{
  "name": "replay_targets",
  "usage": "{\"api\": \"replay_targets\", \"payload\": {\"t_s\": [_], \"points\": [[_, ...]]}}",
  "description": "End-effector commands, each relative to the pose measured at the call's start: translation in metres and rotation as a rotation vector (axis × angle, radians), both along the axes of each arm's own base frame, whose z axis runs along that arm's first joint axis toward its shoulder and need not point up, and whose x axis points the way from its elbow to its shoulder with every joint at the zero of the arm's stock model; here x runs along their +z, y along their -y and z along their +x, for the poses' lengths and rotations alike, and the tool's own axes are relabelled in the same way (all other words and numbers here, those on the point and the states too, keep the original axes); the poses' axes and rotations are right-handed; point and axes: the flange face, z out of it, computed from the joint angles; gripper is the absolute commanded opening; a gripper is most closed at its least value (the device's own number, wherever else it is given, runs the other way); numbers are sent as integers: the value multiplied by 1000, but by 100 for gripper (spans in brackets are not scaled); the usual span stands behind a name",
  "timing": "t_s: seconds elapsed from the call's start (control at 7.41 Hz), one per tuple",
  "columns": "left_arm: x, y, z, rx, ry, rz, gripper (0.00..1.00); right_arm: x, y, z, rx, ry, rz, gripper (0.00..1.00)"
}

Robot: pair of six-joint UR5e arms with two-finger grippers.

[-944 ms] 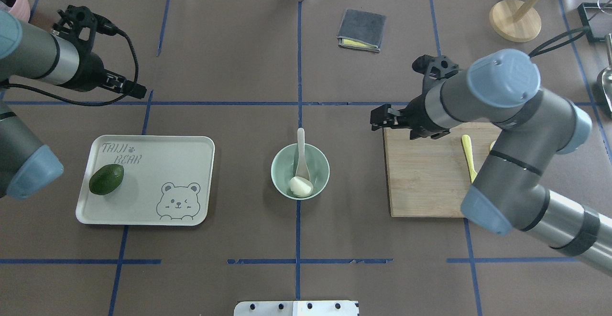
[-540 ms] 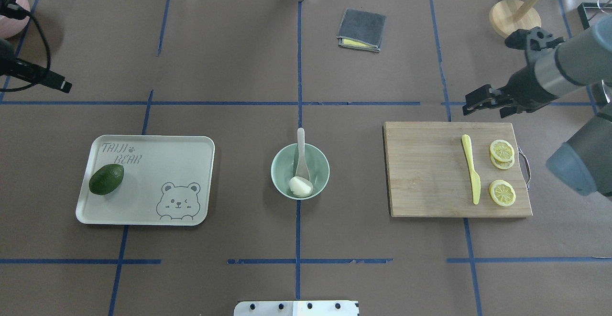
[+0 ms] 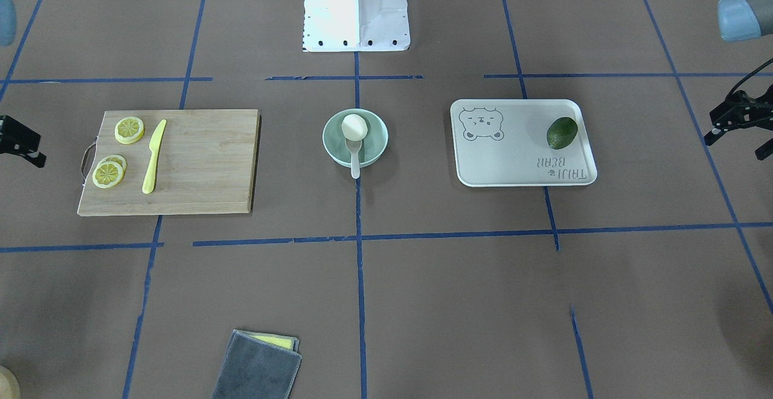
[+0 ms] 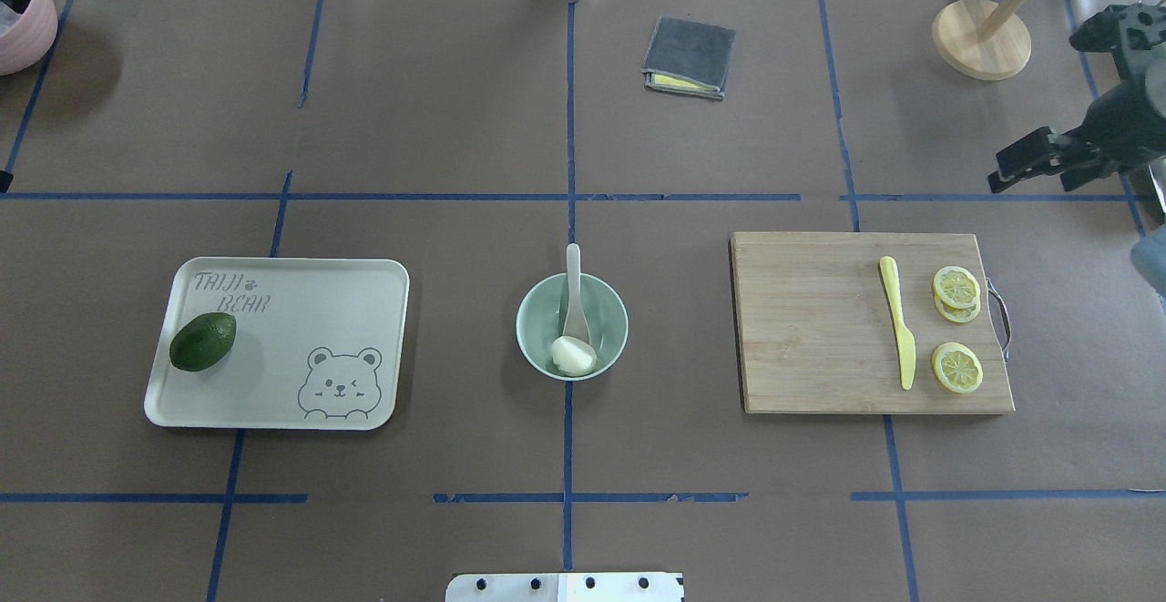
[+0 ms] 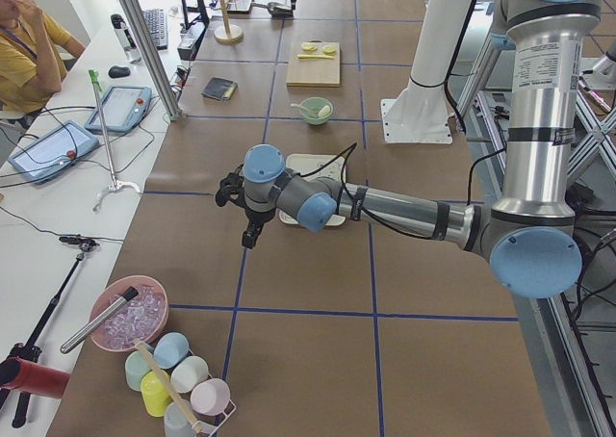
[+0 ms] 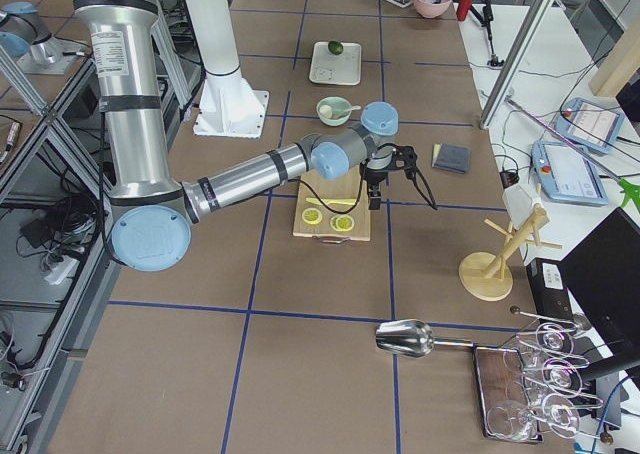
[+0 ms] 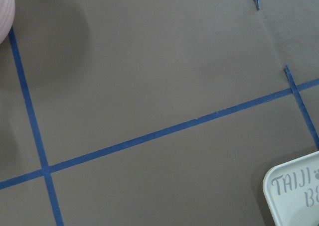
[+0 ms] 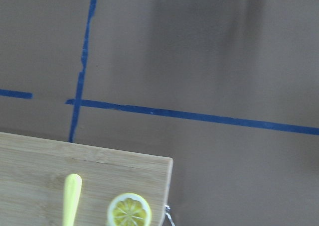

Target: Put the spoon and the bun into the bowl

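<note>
Brown tabletop (image 4: 437, 110) carried the mint-green bowl (image 4: 536, 312) holding a white bun (image 4: 574, 355) and pale soup spoon (image 4: 573, 288), handle over its rim. Front-facing view showed the left claw (image 3: 734, 139), overhead the right claw (image 4: 1011, 169); both were open.

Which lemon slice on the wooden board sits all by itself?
The lemon slice nearest the robot's edge of the board; the other two overlap, farther from the robot.

Bare worktop (image 4: 455, 128) rings the bowl (image 4: 526, 320) on all sides; the tray (image 4: 346, 329) and cutting board (image 4: 802, 329) flank it, well apart. The spoon (image 4: 573, 279) juts over its far rim.
</note>
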Motion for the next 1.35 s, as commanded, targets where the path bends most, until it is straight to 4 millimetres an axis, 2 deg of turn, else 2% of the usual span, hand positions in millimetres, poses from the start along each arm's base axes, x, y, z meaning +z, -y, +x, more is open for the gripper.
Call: {"api": "replay_targets", "payload": {"t_s": [0.0, 0.13, 0.27, 0.4, 0.67, 0.94, 1.08, 1.21], "points": [[8, -3, -36, -34, -62, -35, 100, 67, -3, 66, -46, 5, -12, 100], [26, -21, -41, -39, -52, -64, 100, 91, -2, 74, -71, 17, -18, 100], [25, -24, -40, -36, -44, -55, 100, 98, 0, 83, -65, 14, -19, 100], [29, -24, -40, -38, -42, -63, 100, 102, 0, 100, -34, 21, -28, 100], [56, -33, -41, -38, -29, -148, 100, 117, -5, 102, -26, 14, -59, 100], [66, -31, -46, -55, 27, -342, 100, 117, -3, 102, -29, 8, -55, 100], [69, -32, -55, -11, 51, -280, 100, 117, -4, 102, -28, 11, -56, 100], [70, -33, -61, -11, 56, -288, 100, 117, -3, 103, -30, 9, -50, 100]]}}
